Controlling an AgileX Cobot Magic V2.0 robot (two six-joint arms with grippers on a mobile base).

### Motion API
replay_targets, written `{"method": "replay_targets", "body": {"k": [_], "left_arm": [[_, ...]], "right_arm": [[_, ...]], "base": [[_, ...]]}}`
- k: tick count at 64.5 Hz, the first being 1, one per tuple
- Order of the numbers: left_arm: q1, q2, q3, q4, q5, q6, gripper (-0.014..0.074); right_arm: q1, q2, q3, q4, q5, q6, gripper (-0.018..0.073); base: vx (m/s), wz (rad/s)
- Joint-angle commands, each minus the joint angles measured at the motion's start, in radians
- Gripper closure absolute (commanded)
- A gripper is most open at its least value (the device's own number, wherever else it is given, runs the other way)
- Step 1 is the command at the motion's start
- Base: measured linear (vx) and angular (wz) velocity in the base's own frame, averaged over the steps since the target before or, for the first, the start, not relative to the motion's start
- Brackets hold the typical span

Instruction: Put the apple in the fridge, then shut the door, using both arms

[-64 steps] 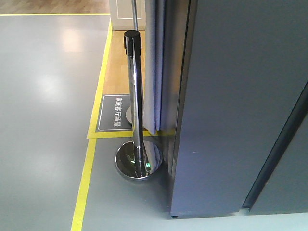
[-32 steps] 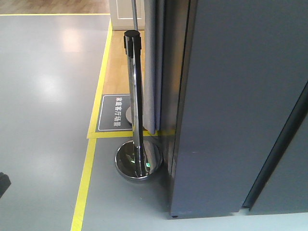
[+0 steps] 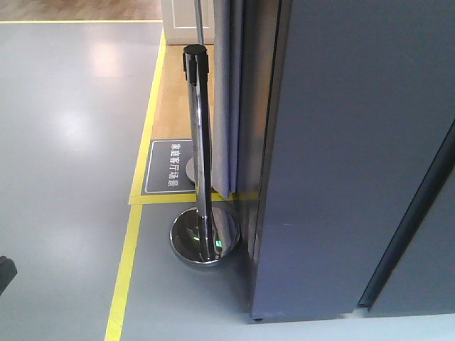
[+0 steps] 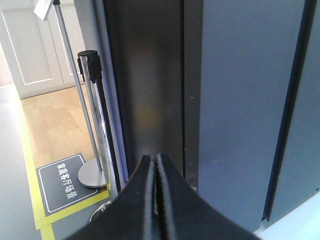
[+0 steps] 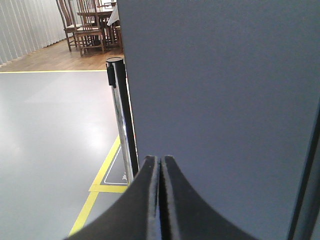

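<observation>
Facing the fridge [image 3: 355, 156], door [image 5: 220, 100] looks shut; left gripper [image 4: 156, 165] and right gripper [image 5: 161, 165] jaws pressed together, holding nothing. Apple not visible in any view. Risk: left arm swing clipping the stanchion [image 3: 200, 142] just beside the fridge.

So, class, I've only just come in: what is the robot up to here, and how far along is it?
Nothing is being handled. Both grippers, left and right, have their jaws shut and empty, pointing at the dark grey fridge. Its door looks closed from outside, and no apple is in view. A chrome barrier post stands beside the fridge on the grey floor.
</observation>
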Motion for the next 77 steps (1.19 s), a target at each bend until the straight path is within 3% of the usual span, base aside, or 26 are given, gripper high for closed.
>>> {"method": "replay_targets", "body": {"k": [1,6,9,15,19,23,34,45,52,58,64,77], "left_arm": [[0.002,0.010,-0.025,-0.010,-0.075,0.002,0.0602],[0.002,0.013,-0.026,0.048,-0.135,-0.013,0.0602],[0.003,0.007,-0.026,0.144,-0.159,-0.062,0.0602],[0.028,-0.025,-0.026,0.363,-0.254,-0.293,0.0602],[0.062,-0.055,-0.026,0.468,-0.277,-0.423,0.0602],[0.107,-0.086,-0.026,0.568,-0.239,-0.495,0.0602],[0.234,-0.163,0.017,0.605,-0.042,-0.558,0.0602],[0.335,-0.278,0.165,0.632,-0.061,-0.698,0.0602],[0.349,-0.345,0.250,0.733,-0.097,-0.840,0.0602],[0.350,-0.337,0.245,0.839,-0.040,-0.928,0.0602],[0.350,-0.337,0.249,0.880,-0.029,-0.949,0.0602],[0.345,-0.339,0.249,0.875,-0.005,-0.945,0.0602]], "right_arm": [[0.001,0.005,-0.029,-0.020,-0.042,0.000,0.0564],[0.001,0.005,-0.029,-0.020,-0.042,0.000,0.0564],[0.001,0.005,-0.029,-0.020,-0.042,0.000,0.0564],[0.001,0.005,-0.029,-0.020,-0.042,0.000,0.0564],[0.001,0.005,-0.029,-0.020,-0.042,0.000,0.0564],[0.001,0.005,-0.029,-0.020,-0.042,0.000,0.0564],[0.001,0.005,-0.029,-0.020,-0.042,0.000,0.0564],[0.001,0.005,-0.029,-0.020,-0.042,0.000,0.0564],[0.001,0.005,-0.029,-0.020,-0.042,0.000,0.0564],[0.001,0.005,-0.029,-0.020,-0.042,0.000,0.0564],[0.001,0.005,-0.029,-0.020,-0.040,0.000,0.0564],[0.001,0.005,-0.029,-0.020,-0.039,0.000,0.0564]], "base": [[0.00,0.00],[0.00,0.00],[0.00,0.00],[0.00,0.00],[0.00,0.00],[0.00,0.00],[0.00,0.00],[0.00,0.00],[0.00,0.00],[0.00,0.00],[0.00,0.00],[0.00,0.00]]}}
